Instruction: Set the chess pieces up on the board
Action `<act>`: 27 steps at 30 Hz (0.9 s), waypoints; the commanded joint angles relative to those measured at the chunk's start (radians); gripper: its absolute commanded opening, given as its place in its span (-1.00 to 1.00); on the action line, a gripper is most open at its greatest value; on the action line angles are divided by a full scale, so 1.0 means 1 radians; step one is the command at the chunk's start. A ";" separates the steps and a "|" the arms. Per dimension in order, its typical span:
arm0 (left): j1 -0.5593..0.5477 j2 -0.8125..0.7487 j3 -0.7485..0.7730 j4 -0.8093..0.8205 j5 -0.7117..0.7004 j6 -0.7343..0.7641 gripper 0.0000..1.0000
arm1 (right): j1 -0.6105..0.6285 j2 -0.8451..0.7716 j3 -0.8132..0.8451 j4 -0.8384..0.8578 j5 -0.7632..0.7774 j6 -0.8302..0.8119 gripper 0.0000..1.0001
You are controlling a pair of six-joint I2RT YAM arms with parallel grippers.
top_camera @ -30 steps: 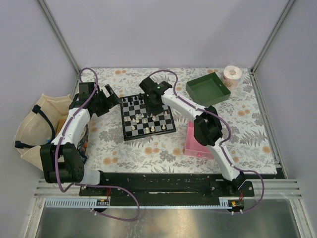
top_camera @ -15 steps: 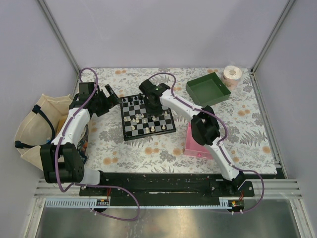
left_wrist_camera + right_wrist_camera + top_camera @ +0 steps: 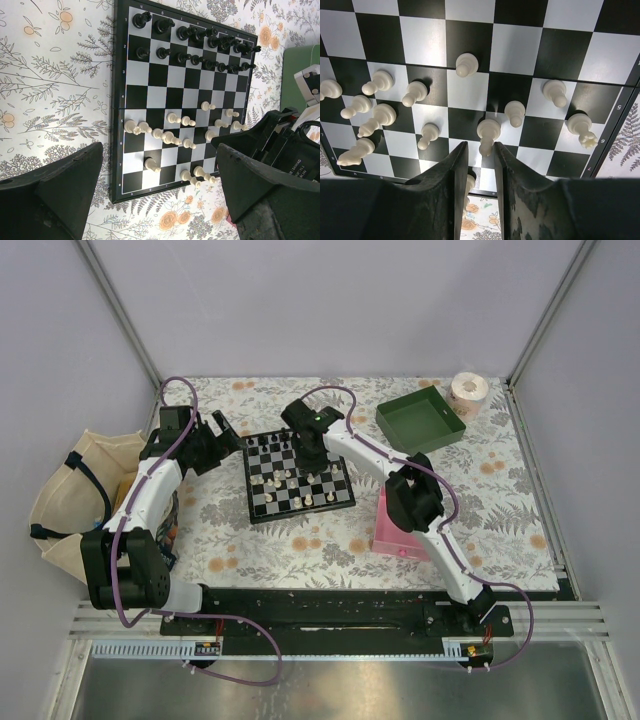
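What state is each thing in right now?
left gripper, wide open, empty.
right gripper, jaws nearly closed around a white piece; grip unclear.
board, lying open flat.
black pieces, lined up in two rows along one edge.
white pieces, scattered over the other half.
green tray, nothing visible inside.
pink tray, partly hidden by the right arm.

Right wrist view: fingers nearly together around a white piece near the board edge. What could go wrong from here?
1. Only the tip of the white piece sits between the fingers of the right gripper, and contact is unclear; it may slip or topple when lifted.
2. A neighbouring piece stands close beside one finger and another piece peeks out by the other; either could get knocked over on the board.
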 commanded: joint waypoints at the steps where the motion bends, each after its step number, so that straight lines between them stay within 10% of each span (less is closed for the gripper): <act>1: 0.005 -0.003 0.002 0.042 0.016 -0.003 0.98 | -0.010 0.010 0.039 -0.001 0.021 -0.005 -0.29; 11: 0.007 -0.010 0.002 0.039 0.019 0.000 0.98 | -0.007 -0.070 -0.013 0.011 0.022 -0.030 -0.81; 27: 0.007 -0.017 -0.003 0.042 0.022 0.000 0.98 | 0.027 -0.404 -0.445 0.160 0.002 0.013 -0.79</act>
